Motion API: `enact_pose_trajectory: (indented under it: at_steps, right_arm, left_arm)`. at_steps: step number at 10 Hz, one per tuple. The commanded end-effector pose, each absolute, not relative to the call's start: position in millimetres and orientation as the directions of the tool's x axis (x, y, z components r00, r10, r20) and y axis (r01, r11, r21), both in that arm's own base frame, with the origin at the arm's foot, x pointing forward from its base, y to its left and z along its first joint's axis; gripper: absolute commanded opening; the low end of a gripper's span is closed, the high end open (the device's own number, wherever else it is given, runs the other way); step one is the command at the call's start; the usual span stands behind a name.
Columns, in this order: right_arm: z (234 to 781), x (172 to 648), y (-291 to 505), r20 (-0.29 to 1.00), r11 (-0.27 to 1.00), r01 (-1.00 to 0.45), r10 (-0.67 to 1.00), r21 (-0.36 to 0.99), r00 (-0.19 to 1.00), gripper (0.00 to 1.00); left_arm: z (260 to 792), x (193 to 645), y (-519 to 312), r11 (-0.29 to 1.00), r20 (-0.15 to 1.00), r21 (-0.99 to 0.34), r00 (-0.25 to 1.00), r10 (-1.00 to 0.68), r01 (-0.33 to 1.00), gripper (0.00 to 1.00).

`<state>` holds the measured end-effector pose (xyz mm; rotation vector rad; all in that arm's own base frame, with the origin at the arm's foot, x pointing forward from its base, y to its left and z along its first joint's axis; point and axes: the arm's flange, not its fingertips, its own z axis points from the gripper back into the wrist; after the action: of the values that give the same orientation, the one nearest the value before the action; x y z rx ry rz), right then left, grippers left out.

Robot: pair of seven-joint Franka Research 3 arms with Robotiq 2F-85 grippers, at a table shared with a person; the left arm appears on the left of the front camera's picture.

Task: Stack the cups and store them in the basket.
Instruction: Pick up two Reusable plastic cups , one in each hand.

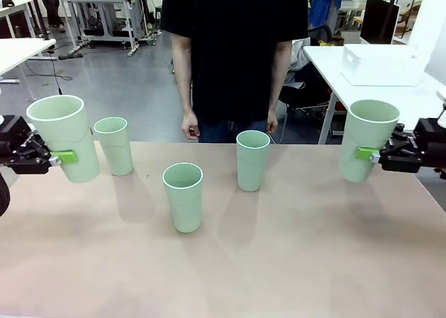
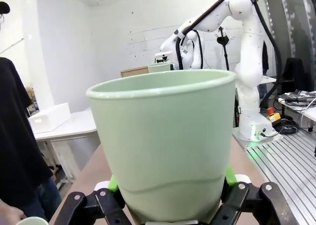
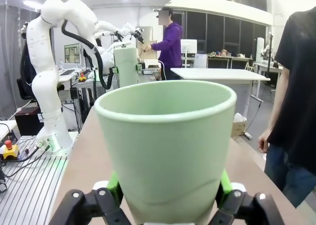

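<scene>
The pale tan desk (image 1: 313, 262) carries three upright cups: a left cup (image 1: 113, 145) towards the far left corner, a middle cup (image 1: 184, 196) near the centre, and a far cup (image 1: 252, 159) close to the far edge. The left gripper (image 1: 65, 156) is clamped on a fourth cup (image 1: 59, 133) at the desk's left edge, and the right gripper (image 1: 366, 153) is clamped on a fifth cup (image 1: 369, 133) at its right edge. A person (image 1: 233, 53) stands at the far edge on a grey floor (image 1: 118, 95), and the white basket (image 1: 380, 65) sits on a white table (image 1: 327, 56) beyond the far right corner.

Front camera looks across table (image 1: 293, 269); wrist cameras face each other
</scene>
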<state>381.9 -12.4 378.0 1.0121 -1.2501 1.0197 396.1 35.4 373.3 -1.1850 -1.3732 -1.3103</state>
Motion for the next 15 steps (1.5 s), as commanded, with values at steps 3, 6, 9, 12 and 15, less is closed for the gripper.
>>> enact_pose_trajectory:
  at_steps: [3,6,9,12,15]
  right_arm:
    - [385,397,17,0.994,0.281,-0.956,0.051,0.082,0.101,0.86]
    - [383,398,11,0.99,0.212,-0.968,0.01,0.136,0.141,0.86]
    - [392,391,-4,0.987,0.139,-0.977,-0.007,0.162,0.163,0.86]
    - [392,391,-6,0.987,0.139,-0.977,-0.005,0.159,0.159,0.86]
    - [387,387,-3,0.991,0.149,-0.98,-0.005,0.131,0.131,0.86]
  left_arm:
    - [393,425,38,0.005,0.992,0.11,-0.11,0.055,0.994,0.85]
    - [391,432,49,-0.005,0.993,0.093,-0.092,0.069,0.996,0.85]
    - [376,438,55,-0.056,0.994,0.08,-0.075,0.084,0.995,0.85]
    - [372,439,57,-0.06,0.994,0.074,-0.069,0.088,0.995,0.85]
    - [366,437,51,-0.046,0.995,0.06,-0.056,0.084,0.997,0.85]
